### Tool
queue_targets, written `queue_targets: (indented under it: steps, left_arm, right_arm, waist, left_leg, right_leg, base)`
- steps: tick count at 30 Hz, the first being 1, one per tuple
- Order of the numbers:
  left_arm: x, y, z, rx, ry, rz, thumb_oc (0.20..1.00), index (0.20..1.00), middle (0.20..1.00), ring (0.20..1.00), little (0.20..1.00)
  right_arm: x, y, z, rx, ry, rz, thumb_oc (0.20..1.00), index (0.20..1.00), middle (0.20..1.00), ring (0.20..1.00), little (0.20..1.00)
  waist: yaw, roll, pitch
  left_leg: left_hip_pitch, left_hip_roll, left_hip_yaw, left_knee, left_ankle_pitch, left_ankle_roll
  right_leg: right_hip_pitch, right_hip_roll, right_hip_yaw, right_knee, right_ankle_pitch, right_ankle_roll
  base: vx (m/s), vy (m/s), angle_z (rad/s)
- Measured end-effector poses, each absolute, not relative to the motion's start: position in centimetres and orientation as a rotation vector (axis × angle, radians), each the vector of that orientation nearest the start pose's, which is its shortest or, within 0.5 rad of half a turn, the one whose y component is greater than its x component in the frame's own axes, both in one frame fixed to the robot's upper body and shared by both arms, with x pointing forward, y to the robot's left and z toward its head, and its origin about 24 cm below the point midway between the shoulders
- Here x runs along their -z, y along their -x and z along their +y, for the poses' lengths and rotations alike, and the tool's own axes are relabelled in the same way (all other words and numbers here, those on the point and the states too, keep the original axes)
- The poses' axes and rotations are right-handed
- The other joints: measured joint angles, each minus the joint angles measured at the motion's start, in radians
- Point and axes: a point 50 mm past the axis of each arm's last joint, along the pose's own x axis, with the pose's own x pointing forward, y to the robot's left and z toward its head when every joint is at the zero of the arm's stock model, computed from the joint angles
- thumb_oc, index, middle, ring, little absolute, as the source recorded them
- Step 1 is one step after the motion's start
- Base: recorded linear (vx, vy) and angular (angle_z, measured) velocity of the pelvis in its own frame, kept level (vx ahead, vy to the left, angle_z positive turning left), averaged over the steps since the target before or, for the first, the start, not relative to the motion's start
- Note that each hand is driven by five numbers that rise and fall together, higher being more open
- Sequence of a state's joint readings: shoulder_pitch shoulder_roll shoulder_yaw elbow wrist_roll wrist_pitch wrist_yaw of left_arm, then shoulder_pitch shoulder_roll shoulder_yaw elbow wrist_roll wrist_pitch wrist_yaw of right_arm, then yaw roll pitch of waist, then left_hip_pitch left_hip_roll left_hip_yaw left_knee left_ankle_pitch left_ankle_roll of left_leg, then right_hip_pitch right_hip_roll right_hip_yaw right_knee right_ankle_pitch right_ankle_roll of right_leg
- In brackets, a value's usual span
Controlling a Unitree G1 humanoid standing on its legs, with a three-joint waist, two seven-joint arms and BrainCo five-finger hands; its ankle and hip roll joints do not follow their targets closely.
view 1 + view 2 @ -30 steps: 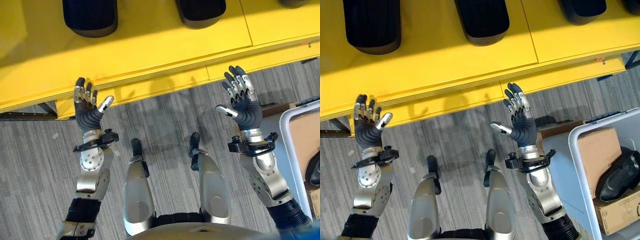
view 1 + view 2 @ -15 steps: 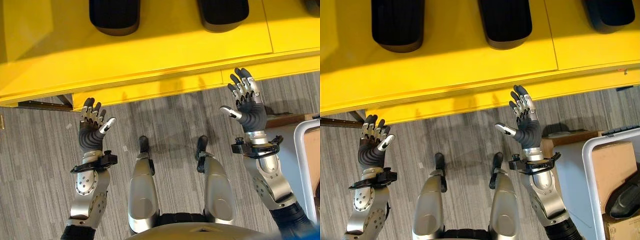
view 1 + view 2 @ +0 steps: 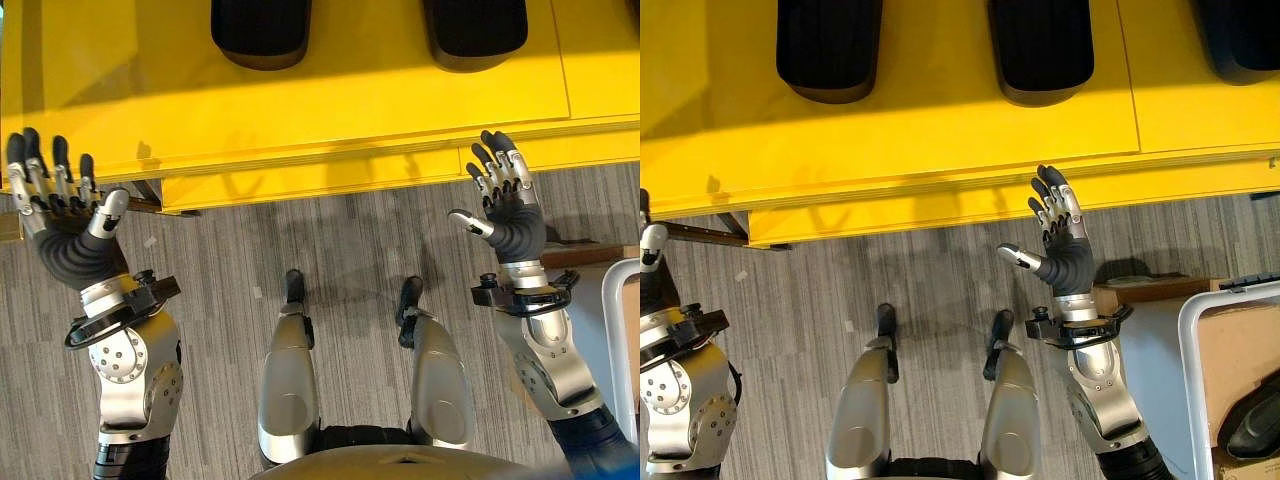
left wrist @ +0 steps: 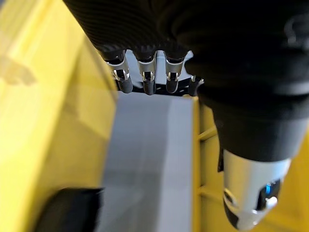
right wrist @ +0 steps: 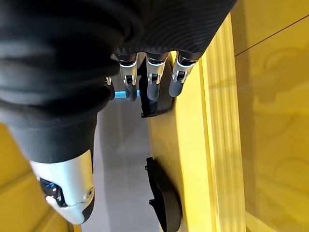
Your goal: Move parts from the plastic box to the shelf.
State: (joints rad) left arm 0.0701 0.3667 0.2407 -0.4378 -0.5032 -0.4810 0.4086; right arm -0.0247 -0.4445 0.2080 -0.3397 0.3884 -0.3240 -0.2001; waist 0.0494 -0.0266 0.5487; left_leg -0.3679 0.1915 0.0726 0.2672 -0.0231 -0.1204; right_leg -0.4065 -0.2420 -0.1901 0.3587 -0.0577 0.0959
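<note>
The left hand (image 3: 62, 215) is raised with fingers spread and empty at the yellow shelf's (image 3: 330, 110) front edge, at least three black parts (image 3: 262, 30) lie on the shelf above, and the right hand (image 3: 508, 208) — also open, holding nothing — hovers before the edge, with the plastic box (image 3: 1200, 350) just to its right.

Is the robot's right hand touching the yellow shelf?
Cannot tell. In the left eye view the open right hand has its fingertips overlapping the yellow shelf edge, but looking from above hides any gap.
</note>
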Motion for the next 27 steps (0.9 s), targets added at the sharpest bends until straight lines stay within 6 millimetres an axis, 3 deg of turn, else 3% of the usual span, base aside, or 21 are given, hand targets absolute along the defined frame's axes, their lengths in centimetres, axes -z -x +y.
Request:
queue_targets:
  steps: [2, 7, 15, 18, 27]
  left_arm:
    - [-20.9, -19.0, 25.5, -0.454, 0.258, -1.023, 1.0, 1.0, 1.0, 1.0, 1.0]
    - [-23.5, -20.2, 24.6, -0.451, 0.233, -1.148, 1.0, 1.0, 1.0, 1.0, 1.0]
    - [-25.6, -23.8, 25.2, -0.498, 0.175, -1.158, 1.0, 1.0, 1.0, 1.0, 1.0]
    - [-27.8, -24.9, 25.5, -0.499, 0.136, -1.194, 1.0, 1.0, 1.0, 1.0, 1.0]
    - [-28.1, -27.5, 25.7, -0.486, 0.05, -1.105, 1.0, 1.0, 1.0, 1.0, 1.0]
  right_arm:
    - [-14.9, -23.3, -16.2, -0.147, -0.089, -0.569, 1.0, 1.0, 1.0, 1.0, 1.0]
    - [-15.3, -23.6, -15.7, -0.184, -0.084, -0.586, 1.0, 1.0, 1.0, 1.0, 1.0]
    - [-15.3, -23.8, -15.1, -0.23, -0.103, -0.575, 1.0, 1.0, 1.0, 1.0, 1.0]
    - [-15.0, -23.9, -15.1, -0.236, -0.11, -0.563, 1.0, 1.0, 1.0, 1.0, 1.0]
    - [-14.2, -24.2, -14.7, -0.266, -0.121, -0.516, 1.0, 1.0, 1.0, 1.0, 1.0]
  waist:
    - [-0.006, 0.0, 0.0]
    - [-0.014, 0.0, -0.001]
    - [-0.067, -0.008, -0.008]
    - [-0.089, -0.015, -0.015]
    - [-0.106, -0.033, -0.033]
  left_leg:
    - [0.001, 0.0, 0.001, 0.004, -0.001, 0.001]
    - [-0.001, 0.001, 0.001, 0.018, -0.004, 0.003]
    - [-0.009, 0.003, 0.007, 0.06, -0.023, 0.003]
    - [-0.027, 0.014, 0.005, 0.073, -0.026, 0.003]
    - [-0.029, 0.024, 0.019, 0.103, -0.043, 0.003]
  right_leg:
    - [0.0, 0.0, 0.001, 0.002, 0.0, 0.0]
    - [0.001, 0.0, 0.005, 0.01, 0.001, 0.0]
    - [-0.002, 0.007, 0.017, 0.01, 0.006, 0.001]
    - [-0.006, 0.015, 0.02, 0.004, 0.018, -0.001]
    - [-0.007, 0.031, 0.037, 0.001, 0.026, -0.002]
  base:
    - [0.0, 0.0, 0.0]
    - [0.0, 0.0, 0.0]
    - [0.01, 0.016, -0.05]
    - [0.0, 0.004, -0.01]
    - [0.0, 0.012, -0.06]
